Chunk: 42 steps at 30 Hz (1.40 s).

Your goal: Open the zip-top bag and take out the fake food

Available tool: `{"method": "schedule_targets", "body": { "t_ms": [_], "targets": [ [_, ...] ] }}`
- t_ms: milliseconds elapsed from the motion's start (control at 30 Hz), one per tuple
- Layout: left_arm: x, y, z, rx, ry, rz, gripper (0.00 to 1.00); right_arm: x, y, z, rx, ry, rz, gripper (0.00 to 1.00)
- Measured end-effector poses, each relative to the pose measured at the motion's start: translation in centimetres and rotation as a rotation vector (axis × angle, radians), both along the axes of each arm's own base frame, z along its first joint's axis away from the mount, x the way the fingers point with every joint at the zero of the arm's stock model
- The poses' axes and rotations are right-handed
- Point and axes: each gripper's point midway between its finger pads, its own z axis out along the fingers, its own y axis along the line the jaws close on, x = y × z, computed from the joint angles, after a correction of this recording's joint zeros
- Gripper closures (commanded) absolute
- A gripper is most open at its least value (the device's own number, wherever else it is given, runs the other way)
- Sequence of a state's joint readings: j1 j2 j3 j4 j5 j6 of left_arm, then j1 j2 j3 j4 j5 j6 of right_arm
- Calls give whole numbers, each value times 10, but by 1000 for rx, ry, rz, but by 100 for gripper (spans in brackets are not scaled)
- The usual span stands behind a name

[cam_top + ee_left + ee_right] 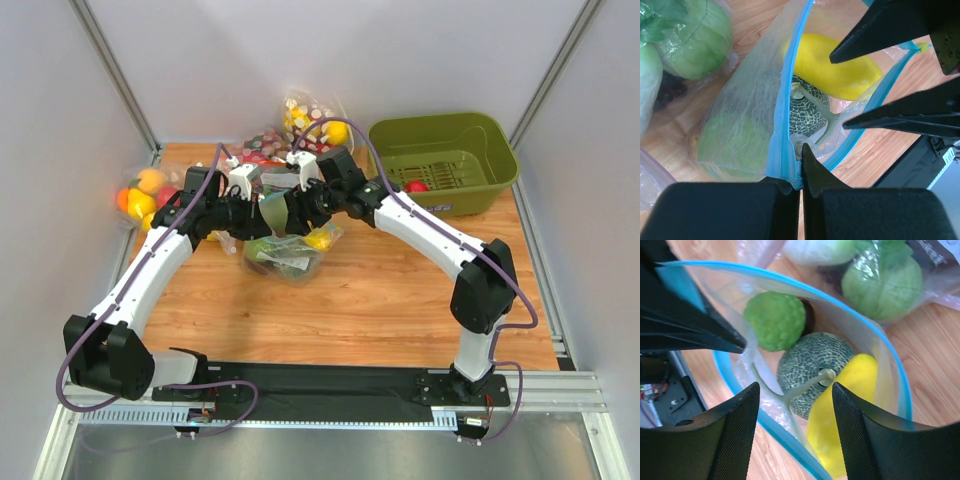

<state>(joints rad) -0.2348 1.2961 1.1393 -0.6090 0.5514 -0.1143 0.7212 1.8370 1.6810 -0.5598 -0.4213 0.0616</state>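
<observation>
left gripper (pixel 801 172) is clamping the teal zipper rim of the zip-top bag (pixel 752 125) between its clenched fingers, holding the mouth agape just ahead of itself, while the right gripper (pixel 795 405), jaws parted and grasping nothing, is hanging directly over that opening. below and between the right fingers (pixel 730 440) are lying the netted grey-green melon (pixel 815 367) and the yellow lemon shape (pixel 850 415), touching each other, with a bumpy green ball (pixel 775 320) just beyond. to do this well, the right gripper should be dropping straight into the mouth, straddling one piece without snagging film, as the left is keeping the rim taut and lifted.
</observation>
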Motion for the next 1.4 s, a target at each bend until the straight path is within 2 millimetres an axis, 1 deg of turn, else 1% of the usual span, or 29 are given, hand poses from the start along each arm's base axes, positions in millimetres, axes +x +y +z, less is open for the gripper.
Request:
{"method": "schedule_targets", "body": {
  "t_ms": [133,300,433,533,733,867,1033,1300,1400],
  "targets": [
    [-1,-1,1,-5,1,-4,100,7,-8,-11,-100,-28,-54,38],
    [-2,-2,0,-14,3,-12,100,12,-15,-17,-218,-74,-95,37],
    [-3,-3,0,-18,3,-15,100,6,-24,-27,-310,-63,-107,37],
    [-3,-3,1,-21,2,-17,100,1,-35,-36,-373,-39,-115,35],
    [-4,-5,2,-30,8,-21,100,-7,-48,-46,-440,2,-117,32],
    [-6,-5,2,-35,9,-25,100,-9,-48,-53,-459,18,-113,32],
    [-6,-6,2,-37,8,-27,100,-11,-44,-69,-469,64,-109,32],
    [-6,-7,4,-42,1,-31,100,-13,-38,-78,-444,94,-117,31],
    [-5,-7,4,-43,-1,-31,100,-13,-33,-84,-431,107,-115,28]
  ]
}}
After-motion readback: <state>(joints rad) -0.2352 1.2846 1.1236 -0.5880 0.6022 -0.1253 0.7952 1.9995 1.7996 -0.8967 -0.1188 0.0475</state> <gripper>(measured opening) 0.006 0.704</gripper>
